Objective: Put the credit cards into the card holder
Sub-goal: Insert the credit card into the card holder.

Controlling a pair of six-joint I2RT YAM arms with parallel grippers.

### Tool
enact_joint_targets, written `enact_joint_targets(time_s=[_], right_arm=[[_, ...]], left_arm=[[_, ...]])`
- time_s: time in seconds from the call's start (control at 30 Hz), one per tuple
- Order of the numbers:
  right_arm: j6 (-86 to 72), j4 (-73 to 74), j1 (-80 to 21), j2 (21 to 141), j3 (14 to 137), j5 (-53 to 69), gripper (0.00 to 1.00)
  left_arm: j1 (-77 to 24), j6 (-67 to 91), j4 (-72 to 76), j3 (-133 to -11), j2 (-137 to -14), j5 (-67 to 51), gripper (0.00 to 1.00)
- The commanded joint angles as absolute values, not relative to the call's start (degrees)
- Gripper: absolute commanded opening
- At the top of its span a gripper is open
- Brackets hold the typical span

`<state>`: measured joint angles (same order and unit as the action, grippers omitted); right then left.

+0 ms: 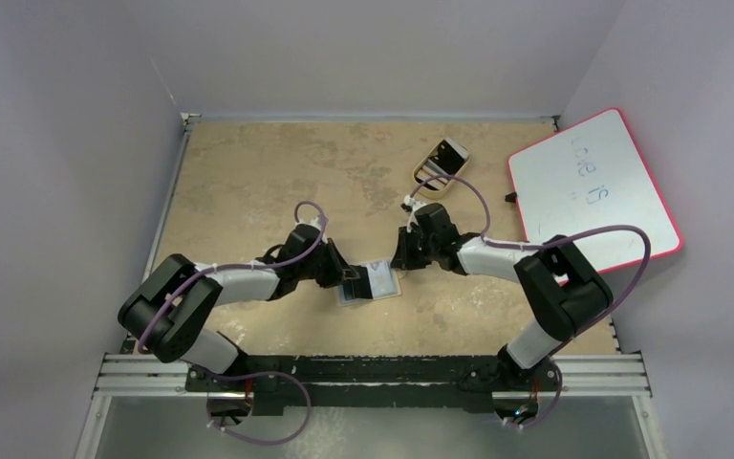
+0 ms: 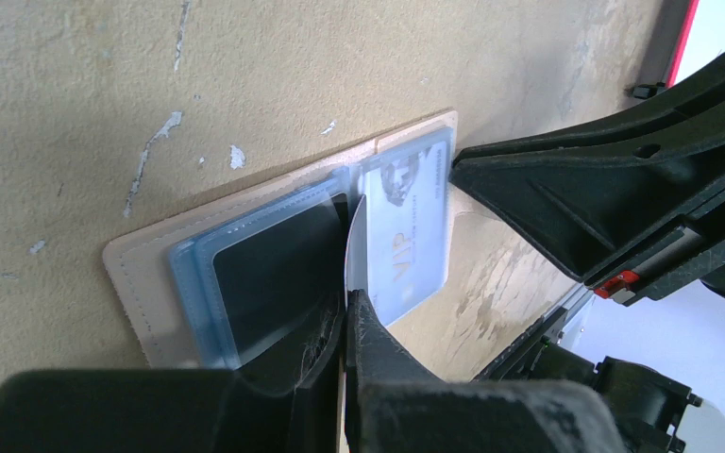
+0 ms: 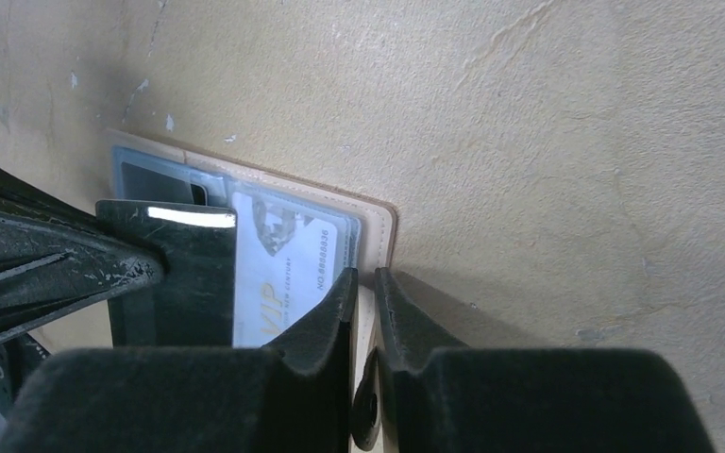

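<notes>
The card holder (image 1: 375, 283) lies spread open on the table, tan with clear blue sleeves (image 2: 245, 274). A pale credit card (image 2: 406, 236) marked VIP sits in its right-hand sleeve (image 3: 288, 264). My left gripper (image 2: 347, 297) is shut on a thin card-sized sheet (image 2: 354, 236) that stands on edge over the fold. From the right wrist that sheet (image 3: 170, 274) looks dark; I cannot tell whether it is a card or a sleeve. My right gripper (image 3: 365, 274) is shut at the holder's right edge. In the top view both grippers meet at the holder, left (image 1: 349, 280) and right (image 1: 399, 263).
A tan oval tray (image 1: 427, 180) holding a white-edged slab stands at the back, right of centre. A red-rimmed whiteboard (image 1: 593, 186) overhangs the table's right edge. The two arms' elbows flank the holder.
</notes>
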<state>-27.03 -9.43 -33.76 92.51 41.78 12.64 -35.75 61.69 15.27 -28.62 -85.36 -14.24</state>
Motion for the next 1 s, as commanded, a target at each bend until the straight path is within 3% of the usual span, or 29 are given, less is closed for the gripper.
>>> enact_joint_targets(time_s=[0.0, 0.97], right_arm=[[-26.67, -9.58, -34.28, 92.33, 41.02, 11.43, 0.11], [-27.28, -11.35, -34.28, 92.32, 39.35, 11.78, 0.04]], left_arm=[[-35.33, 58.52, 11.34, -28.98, -85.12, -11.92, 0.00], [-35.33, 59.09, 26.04, -29.53, -93.28, -14.87, 0.00]])
